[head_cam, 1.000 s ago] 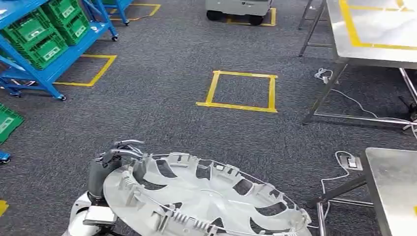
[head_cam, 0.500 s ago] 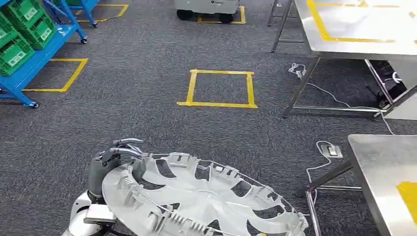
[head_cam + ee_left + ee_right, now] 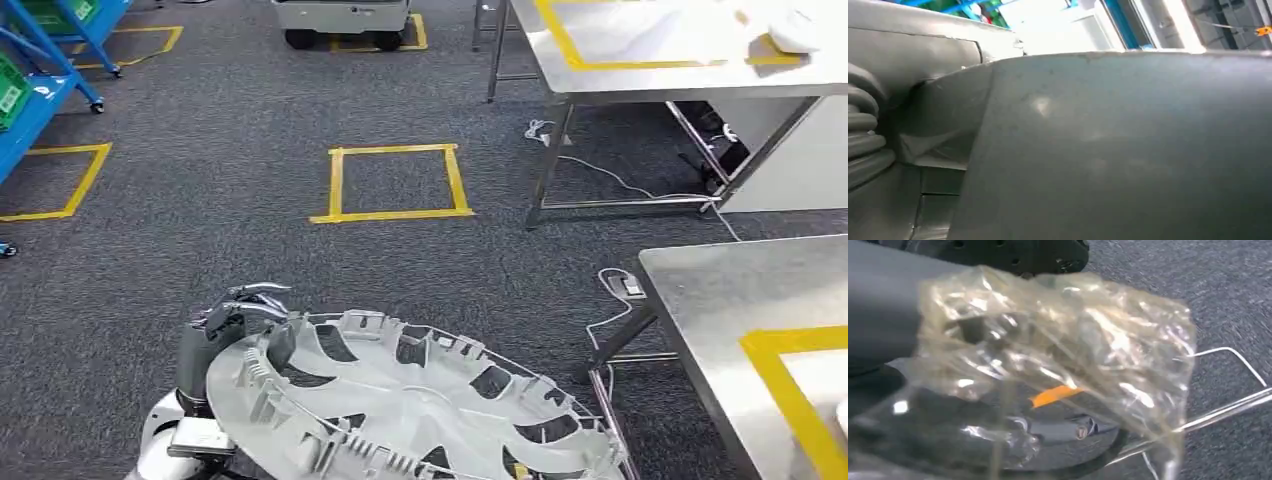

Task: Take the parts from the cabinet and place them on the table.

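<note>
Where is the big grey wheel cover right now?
In the head view the wheel cover sits low and centre, held at its left rim by the left hand, above the carpet, left of the near steel table.

Head view pans to the robot's right across the three pictures, so the whole floor scene shifts left; this is camera motion, not motion of objects. The yellow floor square [image 3: 390,182] now lies left of centre. The blue rack [image 3: 40,70] sits at the left edge, largely out of frame. The far steel table [image 3: 640,80] shows more surface, and the near steel table [image 3: 740,300] with its yellow tape [image 3: 790,390] occupies more of the right side.
</note>
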Robot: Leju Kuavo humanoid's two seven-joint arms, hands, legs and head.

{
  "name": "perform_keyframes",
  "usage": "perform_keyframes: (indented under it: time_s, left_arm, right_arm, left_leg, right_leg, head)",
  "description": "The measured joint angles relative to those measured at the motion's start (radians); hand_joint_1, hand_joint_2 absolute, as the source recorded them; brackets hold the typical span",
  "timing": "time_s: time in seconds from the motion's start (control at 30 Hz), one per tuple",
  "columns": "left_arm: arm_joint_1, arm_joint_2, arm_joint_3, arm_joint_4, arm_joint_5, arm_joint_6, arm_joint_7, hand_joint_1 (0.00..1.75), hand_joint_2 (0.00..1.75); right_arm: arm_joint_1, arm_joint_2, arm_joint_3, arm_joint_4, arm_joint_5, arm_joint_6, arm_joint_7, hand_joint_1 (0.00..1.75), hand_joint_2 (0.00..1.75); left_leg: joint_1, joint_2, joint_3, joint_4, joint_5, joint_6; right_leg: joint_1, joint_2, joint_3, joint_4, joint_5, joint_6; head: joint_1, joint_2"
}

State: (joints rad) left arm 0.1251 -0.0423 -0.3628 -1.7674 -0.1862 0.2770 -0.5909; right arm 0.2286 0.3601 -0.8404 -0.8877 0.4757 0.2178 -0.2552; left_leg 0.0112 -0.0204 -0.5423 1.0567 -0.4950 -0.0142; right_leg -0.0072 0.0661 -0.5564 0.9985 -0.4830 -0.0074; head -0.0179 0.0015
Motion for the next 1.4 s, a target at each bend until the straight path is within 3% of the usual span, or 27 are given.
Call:
perform_keyframes:
  time_s: [0.03, 0.07, 0.17, 0.2, 0.23, 0.3, 0.37, 0.4, 0.43, 0.5, 0.53, 0.57, 0.7, 0.77, 0.83, 0.87, 0.9, 0.97, 1.03, 1.07, 1.1, 1.2, 1.23, 1.27, 1.3, 1.33, 1.4]
  left_arm:
    - [-0.001, 0.000, 0.000, 0.000, 0.000, 0.000, 0.000, 1.75, 1.75]
    - [-0.001, -0.001, 0.000, -0.001, 0.000, 0.000, 0.001, 1.75, 1.75]
    - [-0.002, -0.001, 0.000, 0.000, 0.000, 0.000, 0.001, 1.75, 1.75]
    - [-0.003, -0.001, 0.000, 0.000, 0.000, 0.000, 0.001, 1.75, 1.75]
    - [-0.004, -0.002, 0.000, 0.000, 0.000, -0.001, 0.002, 1.75, 1.75]
    - [-0.002, -0.001, 0.000, 0.000, 0.000, -0.001, 0.001, 1.75, 1.75]
    - [-0.001, -0.001, 0.000, 0.000, 0.000, -0.001, 0.002, 1.75, 1.75]
    - [-0.001, -0.001, 0.000, 0.000, 0.000, -0.001, 0.002, 1.75, 1.75]
    - [-0.001, -0.001, 0.000, 0.000, 0.000, -0.001, 0.002, 1.75, 1.75]
    - [-0.001, -0.002, 0.000, 0.000, 0.000, -0.001, 0.002, 1.75, 1.75]
    - [-0.002, -0.002, 0.000, 0.000, 0.000, -0.001, 0.002, 1.75, 1.75]
    - [-0.002, -0.002, 0.000, 0.000, 0.000, -0.001, 0.002, 1.75, 1.75]
    - [-0.003, -0.002, 0.000, -0.001, 0.000, -0.001, 0.002, 1.75, 1.75]
    - [-0.004, -0.002, 0.000, -0.001, 0.000, -0.001, 0.001, 1.75, 1.75]
    - [-0.001, -0.001, 0.000, 0.000, 0.000, 0.000, 0.001, 1.75, 1.75]
    - [-0.001, 0.000, 0.000, 0.000, 0.000, 0.000, 0.002, 1.75, 1.75]
    - [0.001, 0.000, 0.000, 0.000, 0.000, 0.000, 0.002, 1.75, 1.75]
    - [0.002, 0.000, 0.000, 0.000, 0.000, 0.000, 0.002, 1.75, 1.75]
    - [0.002, 0.000, 0.000, 0.000, 0.000, 0.000, 0.002, 1.75, 1.75]
    - [0.001, 0.001, 0.000, 0.000, 0.000, 0.000, 0.002, 1.75, 1.75]
    - [0.002, 0.000, 0.000, 0.000, 0.000, 0.000, 0.002, 1.75, 1.75]
    - [0.001, 0.000, 0.001, 0.000, 0.000, -0.001, 0.001, 1.75, 1.75]
    - [0.000, -0.001, 0.000, 0.000, 0.000, -0.001, 0.001, 1.75, 1.75]
    - [0.000, -0.002, 0.000, 0.000, 0.000, -0.002, 0.001, 1.75, 1.75]
    - [0.000, -0.002, 0.000, 0.000, 0.000, -0.002, 0.001, 1.75, 1.75]
    - [0.002, -0.002, 0.000, 0.000, 0.000, -0.002, 0.001, 1.75, 1.75]
    - [0.002, -0.002, 0.001, 0.000, 0.000, -0.002, 0.001, 1.75, 1.75]
  right_arm:
    - [0.000, 0.000, 0.000, 0.000, 0.000, 0.000, 0.000, 0.00, 0.00]
    - [-0.002, 0.000, 0.000, 0.000, 0.000, 0.000, 0.000, 0.00, 0.00]
    - [0.002, 0.000, 0.000, 0.002, 0.000, 0.000, -0.001, 0.00, 0.00]
    - [0.002, 0.000, -0.001, 0.002, 0.000, 0.000, -0.001, 0.00, 0.00]
    - [0.003, 0.000, -0.001, 0.002, 0.000, 0.000, -0.001, 0.00, 0.00]
    - [-0.001, 0.000, 0.000, 0.002, 0.000, 0.000, -0.001, 0.00, 0.00]
    - [0.000, 0.000, 0.000, 0.002, 0.000, 0.001, -0.001, 0.00, 0.00]
    - [0.001, 0.000, 0.000, 0.003, 0.000, 0.000, -0.001, 0.00, 0.00]
    - [0.001, 0.000, -0.001, 0.003, 0.000, 0.000, -0.001, 0.00, 0.00]
    - [0.001, 0.000, -0.002, 0.003, 0.000, 0.000, -0.001, 0.00, 0.00]
    - [0.001, 0.000, -0.002, 0.003, 0.000, 0.000, -0.001, 0.00, 0.00]
    - [-0.002, 0.000, -0.001, 0.003, 0.000, 0.000, -0.001, 0.00, 0.00]
    - [0.002, 0.000, -0.002, 0.003, 0.000, 0.000, -0.002, 0.00, 0.00]
    - [0.000, 0.000, -0.002, 0.003, 0.000, 0.000, -0.003, 0.00, 0.00]
    - [-0.002, 0.000, -0.002, 0.003, 0.000, 0.000, -0.002, 0.00, 0.00]
    - [-0.001, 0.000, -0.002, 0.003, 0.000, 0.000, -0.002, 0.00, 0.00]
    - [-0.001, 0.000, -0.002, 0.003, 0.000, 0.000, -0.002, 0.00, 0.00]
    - [0.000, 0.000, -0.003, 0.003, 0.000, 0.000, -0.002, 0.00, 0.00]
    - [0.000, 0.000, -0.003, 0.003, 0.000, 0.000, -0.002, 0.00, 0.00]
    - [-0.001, 0.000, -0.003, 0.003, 0.000, 0.000, -0.002, 0.00, 0.00]
    - [-0.002, 0.000, -0.003, 0.003, 0.000, 0.000, -0.002, 0.00, 0.00]
    - [0.003, 0.000, -0.004, 0.003, 0.000, 0.000, -0.002, 0.00, 0.00]
    - [0.003, 0.000, -0.006, 0.003, 0.000, 0.000, -0.002, 0.00, 0.00]
    - [0.003, 0.000, -0.006, 0.003, 0.000, 0.000, -0.002, 0.00, 0.00]
    - [0.000, 0.000, -0.006, 0.003, 0.000, 0.000, -0.002, 0.00, 0.00]
    - [-0.001, 0.000, -0.005, 0.003, 0.000, 0.000, -0.002, 0.00, 0.00]
    - [0.000, 0.000, -0.005, 0.004, 0.000, 0.000, -0.002, 0.00, 0.00]
  left_leg:
    - [0.005, -0.047, 0.017, -0.032, -0.016, 0.002]
    - [0.005, -0.051, 0.021, -0.060, -0.013, 0.004]
    - [-0.004, -0.031, 0.010, -0.054, -0.010, 0.021]
    - [0.002, -0.018, 0.012, -0.063, -0.003, 0.032]
    - [0.001, -0.009, 0.013, -0.064, -0.002, 0.034]
    - [-0.004, 0.014, 0.011, -0.064, -0.002, 0.042]
    - [-0.009, 0.038, 0.009, -0.063, -0.003, 0.044]
    - [-0.011, 0.048, 0.009, -0.063, -0.003, 0.044]
    - [-0.013, 0.058, 0.009, -0.063, -0.003, 0.044]
    - [-0.015, 0.072, 0.012, -0.063, -0.004, 0.043]
    - [-0.016, 0.077, 0.014, -0.063, -0.006, 0.040]
    - [-0.024, 0.083, 0.012, -0.061, -0.009, 0.035]
    - [-0.023, 0.106, 0.018, -0.061, -0.009, 0.016]
    - [-0.017, 0.057, 0.003, -0.020, -0.048, 0.005]
    - [-0.011, 0.030, -0.075, 0.150, -0.138, -0.001]
    - [-0.011, 0.028, -0.113, 0.229, -0.167, -0.002]
    - [-0.011, 0.028, -0.134, 0.270, -0.170, -0.003]
    - [-0.009, 0.027, -0.103, 0.199, -0.101, -0.001]
    - [-0.004, 0.002, -0.017, 0.018, -0.004, 0.002]
    - [0.000, -0.041, 0.006, -0.030, -0.004, 0.005]
    - [0.002, -0.047, 0.012, -0.057, -0.010, 0.007]
    - [-0.005, -0.027, 0.003, -0.052, -0.006, 0.023]
    - [0.001, -0.012, 0.006, -0.062, 0.001, 0.033]
    - [0.000, -0.004, 0.006, -0.062, 0.001, 0.037]
    - [-0.001, 0.006, 0.005, -0.062, 0.000, 0.042]
    - [-0.003, 0.019, 0.004, -0.062, 0.000, 0.043]
    - [-0.006, 0.043, 0.003, -0.062, -0.001, 0.046]
  right_leg:
    - [-0.002, 0.006, -0.005, 0.000, 0.002, 0.006]
    - [0.004, 0.016, -0.015, 0.010, 0.002, 0.013]
    - [-0.008, 0.038, -0.030, 0.003, 0.016, 0.037]
    - [-0.009, 0.026, -0.041, 0.007, 0.009, 0.038]
    - [-0.006, -0.011, -0.050, 0.029, -0.009, 0.040]
    - [-0.005, -0.053, -0.117, 0.177, -0.087, 0.045]
    - [-0.005, -0.059, -0.184, 0.322, -0.140, 0.049]
    - [-0.005, -0.059, -0.187, 0.330, -0.133, 0.049]
    - [-0.005, -0.060, -0.165, 0.292, -0.105, 0.047]
    - [-0.004, -0.076, -0.067, 0.118, -0.026, 0.039]
    - [-0.001, -0.102, -0.016, 0.030, -0.004, 0.034]
    - [0.009, -0.121, 0.002, 0.003, -0.021, 0.030]
    - [0.007, -0.089, -0.002, -0.003, -0.010, 0.011]
    - [0.001, -0.076, 0.003, -0.008, -0.004, 0.002]
    - [0.002, -0.060, 0.000, -0.008, -0.002, -0.003]
    - [0.002, -0.052, -0.002, -0.007, -0.001, -0.005]
    - [0.003, -0.042, -0.003, -0.007, -0.001, -0.005]
    - [0.002, -0.021, -0.001, -0.005, 0.000, -0.005]
    - [0.002, -0.001, 0.002, -0.002, -0.001, -0.002]
    - [0.003, 0.006, -0.003, 0.000, -0.001, 0.002]
    - [0.007, 0.015, -0.011, 0.008, -0.001, 0.009]
    - [-0.002, 0.036, -0.025, 0.003, 0.009, 0.029]
    - [-0.003, 0.033, -0.036, 0.010, 0.003, 0.034]
    - [0.001, -0.007, -0.047, 0.035, -0.017, 0.036]
    - [0.002, -0.035, -0.079, 0.102, -0.057, 0.038]
    - [0.001, -0.049, -0.118, 0.187, -0.097, 0.040]
    - [-0.002, -0.058, -0.178, 0.316, -0.141, 0.045]
  head:
    - [0.002, 0.000]
    - [0.000, 0.000]
    - [0.001, 0.000]
    - [0.001, 0.000]
    - [0.004, 0.000]
    - [0.008, 0.000]
    - [0.008, 0.000]
    - [0.008, 0.000]
    - [0.008, 0.000]
    - [0.008, 0.000]
    - [0.009, 0.000]
    - [0.008, 0.000]
    - [0.007, 0.000]
    - [0.001, 0.000]
    - [-0.002, 0.000]
    - [-0.002, 0.000]
    - [-0.003, 0.000]
    - [-0.003, 0.000]
    - [-0.002, 0.000]
    - [-0.002, 0.000]
    - [-0.001, 0.000]
    - [0.000, 0.000]
    - [-0.002, 0.000]
    - [0.003, 0.000]
    - [0.009, 0.000]
    - [0.007, 0.000]
    - [0.008, 0.000]
